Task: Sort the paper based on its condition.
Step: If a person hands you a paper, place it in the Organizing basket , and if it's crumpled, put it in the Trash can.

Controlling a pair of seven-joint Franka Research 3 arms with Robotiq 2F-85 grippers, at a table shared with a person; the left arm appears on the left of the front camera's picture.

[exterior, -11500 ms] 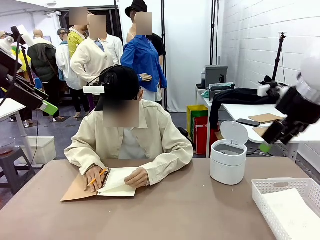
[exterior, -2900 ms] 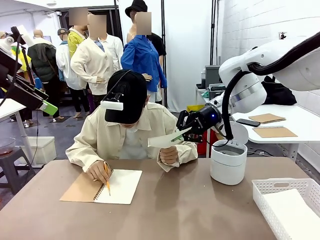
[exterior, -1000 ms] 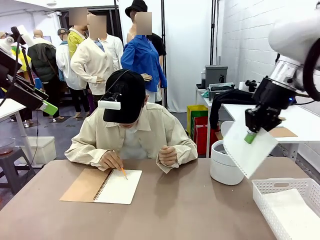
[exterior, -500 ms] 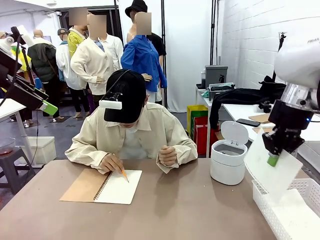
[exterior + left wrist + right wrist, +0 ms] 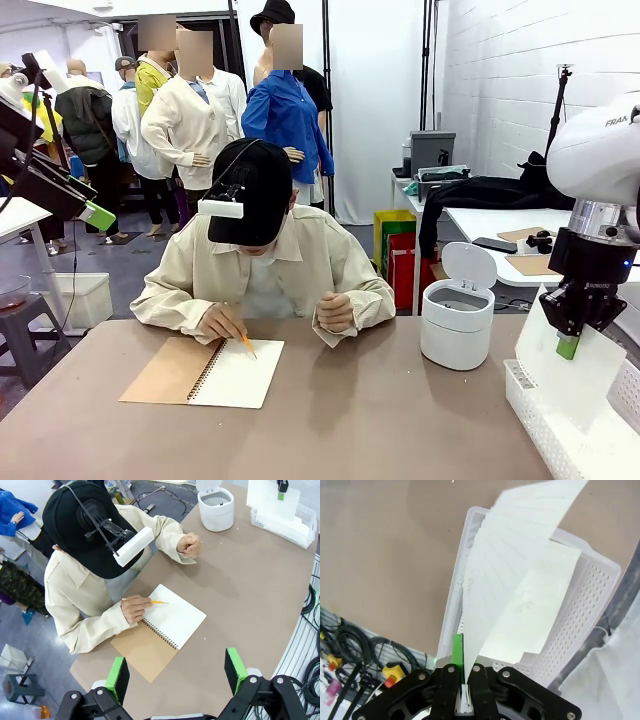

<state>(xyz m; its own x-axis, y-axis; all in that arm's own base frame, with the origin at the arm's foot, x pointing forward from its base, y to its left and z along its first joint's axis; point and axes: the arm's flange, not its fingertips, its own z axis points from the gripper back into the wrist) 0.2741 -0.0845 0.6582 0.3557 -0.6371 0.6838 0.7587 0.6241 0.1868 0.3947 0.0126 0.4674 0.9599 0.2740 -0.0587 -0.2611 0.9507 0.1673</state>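
The right jaws are closed on the top edge of 1 sheet point(image 5: 590, 385). It hangs long axis sideways, straight above the basket point(image 5: 580, 610), where another sheet point(image 5: 540, 600) lies. The left jaws stand open, well apart, over the surface point(image 5: 250, 580).

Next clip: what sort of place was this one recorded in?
Probably a robotics lab or recording studio: a white robot arm works at the table, a black stand rises by the painted brick wall, and cables trail on the floor.
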